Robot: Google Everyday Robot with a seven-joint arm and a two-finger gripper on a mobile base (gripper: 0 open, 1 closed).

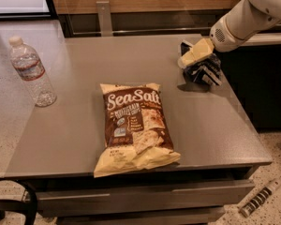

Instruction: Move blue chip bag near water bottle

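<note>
The blue chip bag (205, 72) is at the back right of the grey table (70, 135), standing on edge with a shadow just under it. My gripper (193, 56), with cream-coloured fingers, comes in from the upper right and is open at the bag's top left part. The water bottle (32, 74) stands upright at the far left of the table, a full table width away from the bag.
A large brown and cream "Sea Salt" chip bag (133, 125) lies flat in the middle front of the table, between the bottle and the blue bag. The table's right edge is close to the blue bag. A wooden wall and a metal post (103, 18) are behind.
</note>
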